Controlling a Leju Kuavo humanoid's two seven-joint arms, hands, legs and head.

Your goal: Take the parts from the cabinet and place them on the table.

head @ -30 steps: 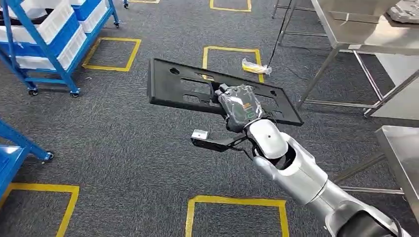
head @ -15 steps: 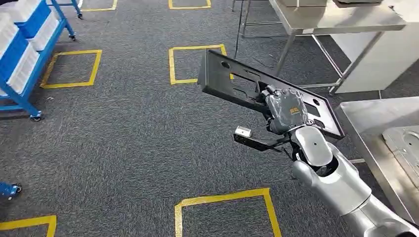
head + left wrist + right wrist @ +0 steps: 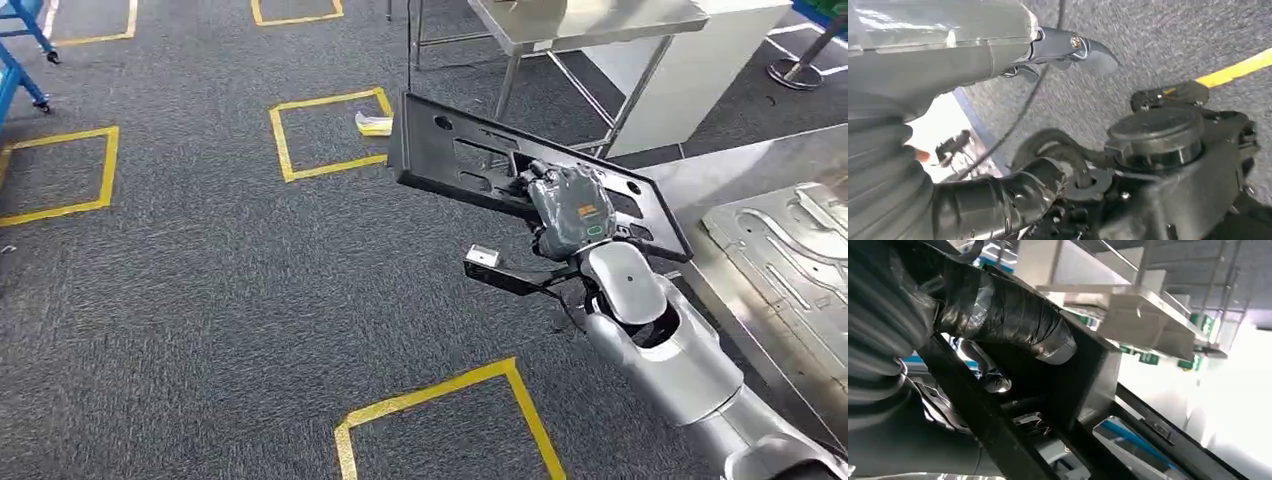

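My right hand (image 3: 570, 205) grips a long black plastic panel (image 3: 450, 160) with cut-outs and holds it tilted in the air above the carpet, its length running across in front of me. The right wrist view shows the taped thumb (image 3: 1013, 320) pressed over the black panel's edge (image 3: 1083, 385). A steel table (image 3: 720, 180) stands just to the right of the panel, with a pressed sheet-metal part (image 3: 790, 260) lying on it. In the left wrist view my left hand (image 3: 973, 65) hangs over the carpet with its fingers (image 3: 1073, 45) stretched out and nothing in them.
A second steel table (image 3: 590, 15) and a white cabinet (image 3: 690, 60) stand at the back right. Yellow taped squares (image 3: 330, 130) mark the grey carpet, and a yellow-white scrap (image 3: 374, 123) lies in one. A blue cart leg (image 3: 20, 50) stands far left.
The camera has turned right: the blue racks slid out on the left and the steel table with the metal part came in on the right. My right hand still holds the panel.
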